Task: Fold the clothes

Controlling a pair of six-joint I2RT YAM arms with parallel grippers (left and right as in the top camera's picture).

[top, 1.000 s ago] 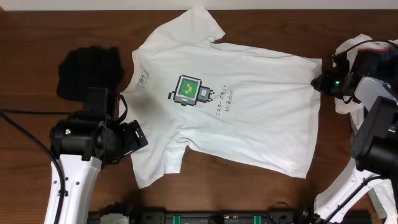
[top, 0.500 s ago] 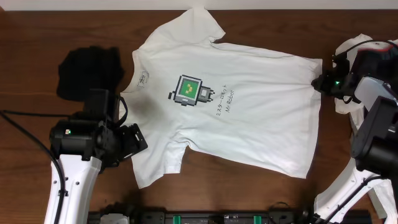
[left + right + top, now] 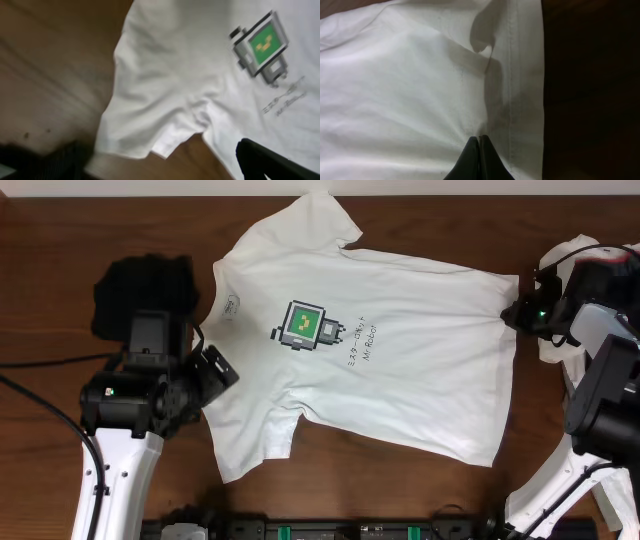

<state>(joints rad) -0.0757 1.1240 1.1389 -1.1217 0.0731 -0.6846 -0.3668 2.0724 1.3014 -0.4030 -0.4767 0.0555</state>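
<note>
A white T-shirt (image 3: 400, 390) lies spread flat on the dark wooden table (image 3: 60, 240). It lies face up with its collar toward the left side and its hem toward the right. The green-and-grey pixel-robot print (image 3: 302, 327) shows on its chest, with a short line of text just beside it. A black garment (image 3: 140, 285) sits bunched up near the left edge of the table, just beyond the shirt's collar. The left gripper (image 3: 214, 368) hovers at the shirt's left edge, near the lower sleeve (image 3: 150, 130). Its fingers are spread wide apart and hold nothing. In its own wrist view two dark fingers show, one in each lower corner, above the slightly rumpled sleeve. On the far side, the right gripper (image 3: 512, 313) sits at the hem (image 3: 525, 75). Its fingertips (image 3: 472, 155) are pressed together on the white cloth just inside the stitched edge, and creases run out from the pinch. Another white garment (image 3: 552, 348) lies crumpled under the right arm, just beside the shirt's hem.
</note>
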